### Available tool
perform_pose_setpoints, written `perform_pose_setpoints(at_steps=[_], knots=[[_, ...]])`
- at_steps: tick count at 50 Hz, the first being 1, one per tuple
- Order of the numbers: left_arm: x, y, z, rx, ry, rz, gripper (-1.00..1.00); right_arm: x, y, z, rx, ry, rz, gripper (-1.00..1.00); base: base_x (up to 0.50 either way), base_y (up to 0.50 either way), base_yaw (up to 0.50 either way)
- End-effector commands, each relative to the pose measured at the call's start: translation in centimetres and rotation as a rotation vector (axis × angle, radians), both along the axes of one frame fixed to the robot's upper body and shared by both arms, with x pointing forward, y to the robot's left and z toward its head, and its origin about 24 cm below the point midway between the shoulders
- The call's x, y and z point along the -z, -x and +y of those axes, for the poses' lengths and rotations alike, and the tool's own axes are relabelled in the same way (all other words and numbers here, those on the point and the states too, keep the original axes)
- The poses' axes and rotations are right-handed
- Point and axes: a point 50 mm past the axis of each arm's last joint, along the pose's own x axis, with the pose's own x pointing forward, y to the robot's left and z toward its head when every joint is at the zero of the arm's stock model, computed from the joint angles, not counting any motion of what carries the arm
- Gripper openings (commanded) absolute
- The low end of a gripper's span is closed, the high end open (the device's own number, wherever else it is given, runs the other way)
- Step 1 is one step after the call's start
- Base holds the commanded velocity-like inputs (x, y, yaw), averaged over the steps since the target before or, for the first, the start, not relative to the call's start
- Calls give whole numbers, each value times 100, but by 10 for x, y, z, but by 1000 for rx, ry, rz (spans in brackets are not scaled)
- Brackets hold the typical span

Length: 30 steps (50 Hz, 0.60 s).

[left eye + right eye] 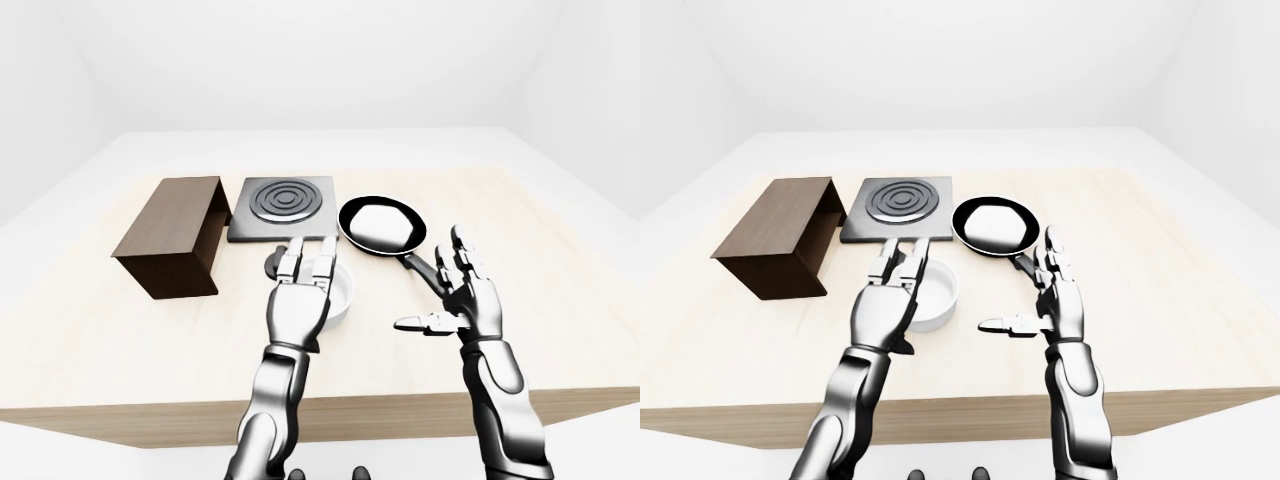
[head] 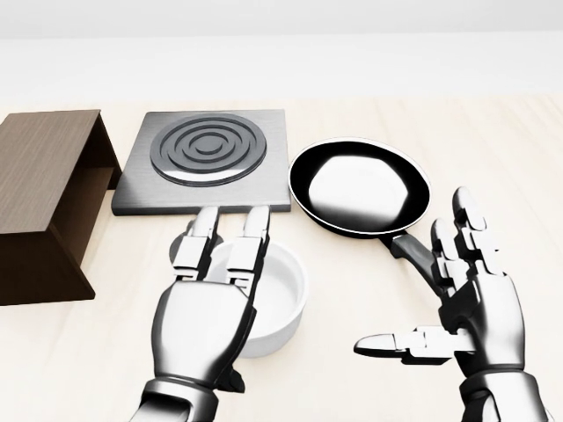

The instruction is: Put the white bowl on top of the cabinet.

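Note:
The white bowl (image 2: 280,294) sits on the light wooden table, below the stove in the head view. My left hand (image 2: 229,264) lies over the bowl's left half with its fingers (image 2: 257,230) stretched straight across the rim, open; its thumb tip shows at the palm's lower right. The brown cabinet (image 2: 40,189), an open-sided wooden box, stands at the left edge, about a hand's width left of the bowl. My right hand (image 2: 422,290) hovers open to the right of the bowl, palm facing left, thumb pointing at the bowl, holding nothing.
A grey stove plate (image 2: 207,158) with a ringed burner lies above the bowl. A black frying pan (image 2: 361,186) sits to its right, its handle (image 2: 413,251) running down toward my right hand. A black knob (image 1: 273,266) peeks out left of my left hand.

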Motion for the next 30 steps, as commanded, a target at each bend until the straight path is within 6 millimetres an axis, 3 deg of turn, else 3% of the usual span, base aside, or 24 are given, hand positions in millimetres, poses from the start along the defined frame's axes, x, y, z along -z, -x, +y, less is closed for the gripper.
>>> perform_pose_setpoints(at_steps=[1, 2, 8, 9, 14, 15, 30], knots=[[5, 0, -2, 2, -37, 28, 100, -1, 1, -1, 1, -2, -7, 100, 0, 0, 0], [13, -4, -2, 2, -61, 61, 100, 0, 1, 1, -5, -1, -3, 100, 0, 0, 0], [15, -6, -1, -3, -56, 68, 100, 0, 1, 1, -5, 0, -1, 100, 0, 0, 0], [25, -17, 2, -12, -46, 114, 100, -1, 2, 2, -10, -1, -6, 100, 0, 0, 0], [36, -28, 4, -25, -40, 149, 100, 0, 1, 2, -14, -1, -2, 100, 0, 0, 0], [52, -27, 2, -9, -84, 220, 100, 3, 1, 4, -24, 5, 10, 100, 0, 0, 0], [56, -28, 2, -9, -87, 234, 100, 3, 2, 5, -27, 7, 10, 100, 0, 0, 0]])
